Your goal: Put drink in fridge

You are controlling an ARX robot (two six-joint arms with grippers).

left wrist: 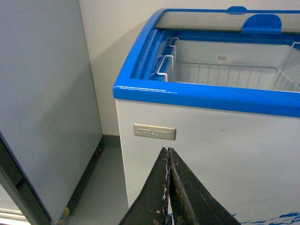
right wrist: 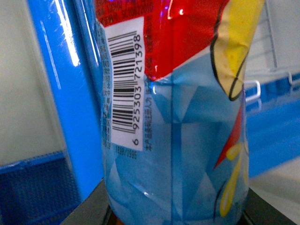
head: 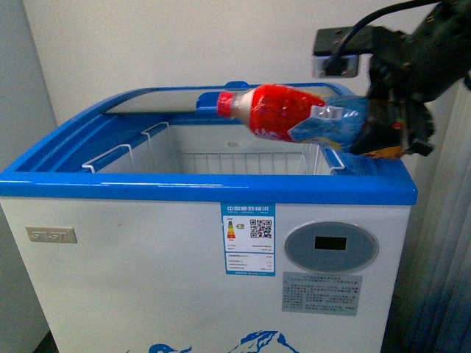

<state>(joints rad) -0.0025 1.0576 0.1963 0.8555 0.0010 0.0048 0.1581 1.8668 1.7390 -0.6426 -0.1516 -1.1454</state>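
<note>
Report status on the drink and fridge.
Right gripper shut on drink, held sideways above open fridge. Left gripper shut, empty, low before it. Lid slid back, nothing blocking.

Wall: a plain off-white painted wall point(head: 147, 44) fills the upper part of the front view, bare and smooth; in the left wrist view it is a narrow strip at upper centre.
Cabinet: a tall plain grey-white upright cabinet point(left wrist: 42, 93) takes up the left of the left wrist view, close to the wall.
Castor: a small dark castor point(left wrist: 98, 152) sits under the cabinet's lower edge.
Floor: a smooth grey floor point(left wrist: 101, 187) lies at lower left in the left wrist view, in dim shade.
Right edge: pale grey-blue vertical folds point(head: 449, 257) hang at lower right of the front view; curtain or blind, cannot tell.
Light: soft and even, no hard shadows.
</note>
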